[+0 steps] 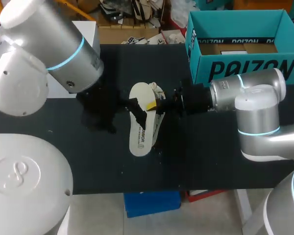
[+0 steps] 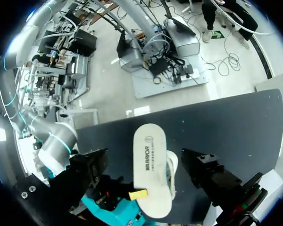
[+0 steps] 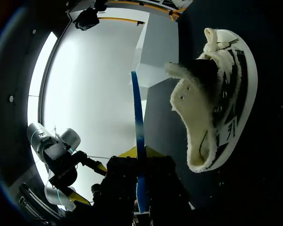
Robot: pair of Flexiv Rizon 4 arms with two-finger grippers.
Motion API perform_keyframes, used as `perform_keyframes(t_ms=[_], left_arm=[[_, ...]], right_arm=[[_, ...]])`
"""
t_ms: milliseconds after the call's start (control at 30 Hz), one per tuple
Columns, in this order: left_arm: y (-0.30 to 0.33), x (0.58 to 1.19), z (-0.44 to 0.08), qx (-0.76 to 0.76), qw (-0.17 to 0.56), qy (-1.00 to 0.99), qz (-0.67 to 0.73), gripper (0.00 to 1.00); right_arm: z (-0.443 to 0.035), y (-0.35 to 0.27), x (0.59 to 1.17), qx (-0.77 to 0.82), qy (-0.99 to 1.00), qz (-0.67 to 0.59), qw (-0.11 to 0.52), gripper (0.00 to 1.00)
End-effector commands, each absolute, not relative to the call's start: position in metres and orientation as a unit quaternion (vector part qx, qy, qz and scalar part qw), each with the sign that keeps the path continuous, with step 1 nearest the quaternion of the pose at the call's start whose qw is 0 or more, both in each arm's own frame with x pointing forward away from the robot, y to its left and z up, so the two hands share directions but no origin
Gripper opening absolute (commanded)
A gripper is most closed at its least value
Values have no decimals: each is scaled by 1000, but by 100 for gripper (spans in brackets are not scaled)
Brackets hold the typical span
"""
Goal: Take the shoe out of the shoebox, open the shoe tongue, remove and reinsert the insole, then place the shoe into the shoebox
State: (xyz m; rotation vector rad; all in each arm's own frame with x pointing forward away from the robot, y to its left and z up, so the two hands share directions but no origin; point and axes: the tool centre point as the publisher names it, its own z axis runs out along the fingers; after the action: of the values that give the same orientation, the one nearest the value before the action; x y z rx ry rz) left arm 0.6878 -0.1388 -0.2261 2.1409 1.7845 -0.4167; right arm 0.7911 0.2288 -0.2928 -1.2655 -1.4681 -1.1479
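1. The insole (image 1: 139, 129) is nearest to me. It is well apart from the shoe box (image 1: 245, 71), on the side of the box toward my left arm. The right gripper (image 3: 138, 186) is clamped on one end of the insole and holds it off the table (image 1: 210, 161).
2. The left gripper (image 2: 145, 153) is released. Its jaws stand wide, one on each side of the insole, and I judge that they do not touch it.
3. The shoe (image 3: 226, 94) stands upright on its sole just beside the insole, toward the shoe box but outside it.
4. The shoe box stands farthest from me, with its top open.
5. I judge the insole to be light, thin and floppy. It is best pinched flat near the heel end, so that the toe end goes in first. The shoe looks light, with a soft upper and a fleecy lining that may drag on the insole. The stiff sole or the heel collar is the better place to hold it.
6. The head view shows the broad face of the insole and the shoe box. The right wrist view shows the insole edge-on as a thin blue line, and also the open mouth of the shoe. The left wrist view shows where the insole is pinched.
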Motion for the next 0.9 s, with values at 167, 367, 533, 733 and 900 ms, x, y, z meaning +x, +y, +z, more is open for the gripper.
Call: perform_keyframes(t_ms=[167, 367, 533, 733, 900], left_arm=[[-149, 692, -228, 739, 121, 660, -51, 100], [-152, 696, -229, 727, 158, 664, -76, 100], [-158, 696, -236, 729, 158, 662, -81, 100], [-161, 698, -239, 738, 142, 656, -67, 100], [-163, 700, -242, 748, 108, 653, -48, 100]], right_arm=[[-293, 230, 791, -507, -589, -460, 430, 0], [-293, 230, 791, -507, -589, -460, 430, 0], [-293, 230, 791, -507, -589, -460, 430, 0], [-293, 230, 791, -507, -589, -460, 430, 0], [-293, 230, 791, -507, -589, -460, 430, 0]])
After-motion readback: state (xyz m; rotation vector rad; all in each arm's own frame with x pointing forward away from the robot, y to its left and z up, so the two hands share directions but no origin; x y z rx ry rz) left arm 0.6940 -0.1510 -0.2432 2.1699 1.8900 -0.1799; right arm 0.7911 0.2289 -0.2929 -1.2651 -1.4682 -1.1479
